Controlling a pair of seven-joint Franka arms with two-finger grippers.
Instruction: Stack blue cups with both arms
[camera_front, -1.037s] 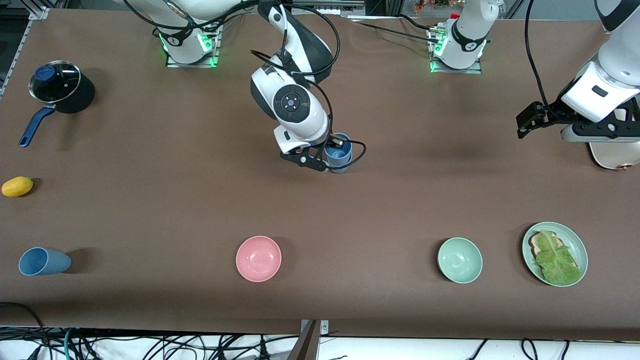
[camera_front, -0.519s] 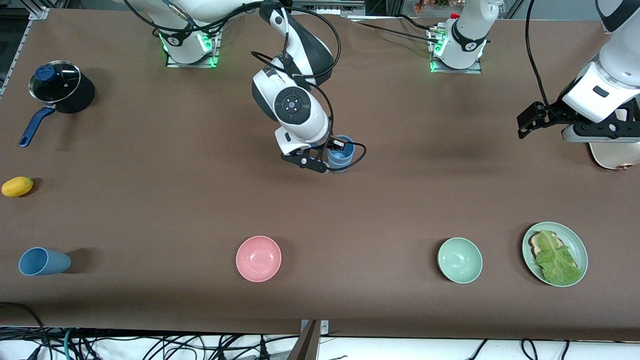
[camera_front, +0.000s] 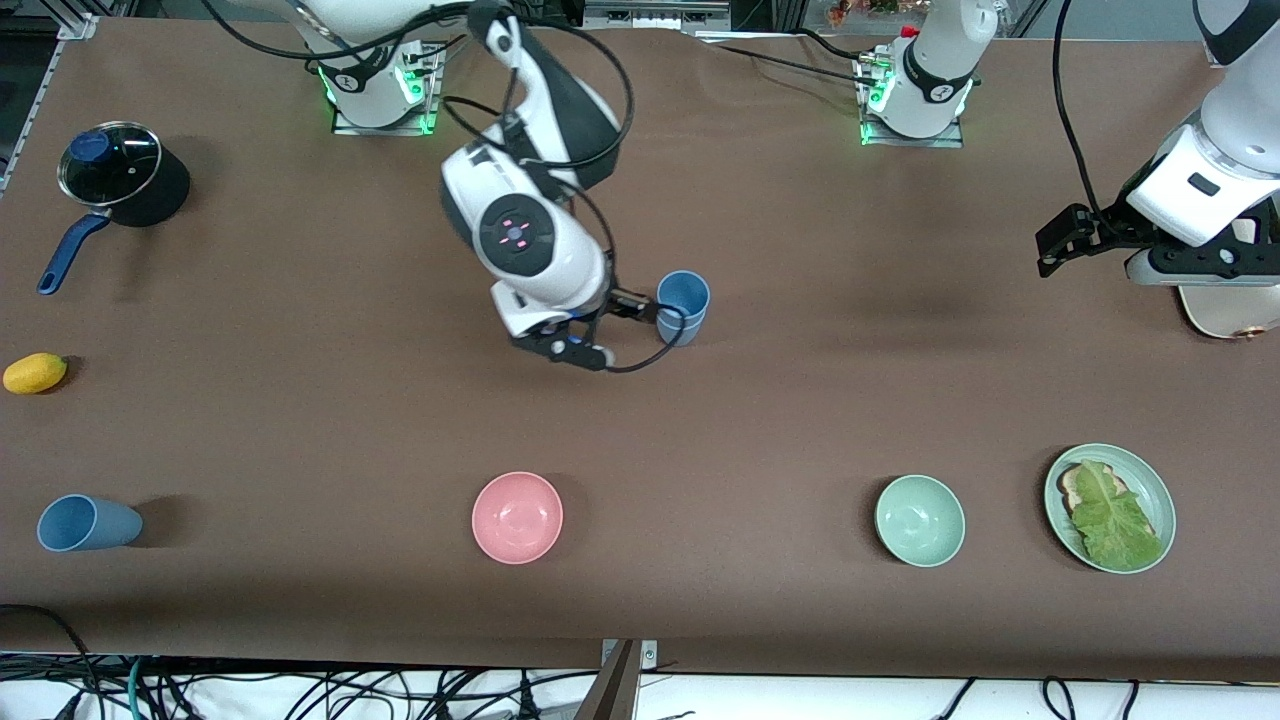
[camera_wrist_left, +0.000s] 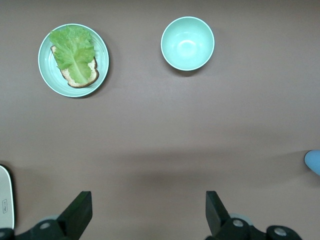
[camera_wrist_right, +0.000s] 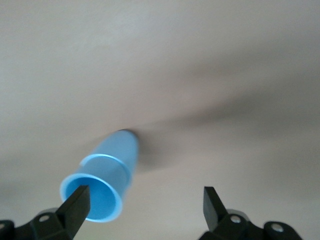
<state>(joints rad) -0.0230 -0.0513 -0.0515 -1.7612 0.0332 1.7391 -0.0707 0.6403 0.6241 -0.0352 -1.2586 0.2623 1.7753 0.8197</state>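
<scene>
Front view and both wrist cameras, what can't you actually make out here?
- Stacked blue cups: the right wrist view shows a seam, but not how deep the inner cup sits.
- Pale object beneath the left arm: cut by the frame edge, unidentifiable.
- Pot: lid reflections hide the contents.

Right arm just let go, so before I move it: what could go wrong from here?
1. The open right gripper has one fingertip right beside the rim of the blue cup; a sideways move could tip it.
2. The right arm's black cable loops against that cup and might drag it.
3. The other blue cup sits at the right arm's end of the table, probably out of reach of the waiting, open left gripper.
</scene>
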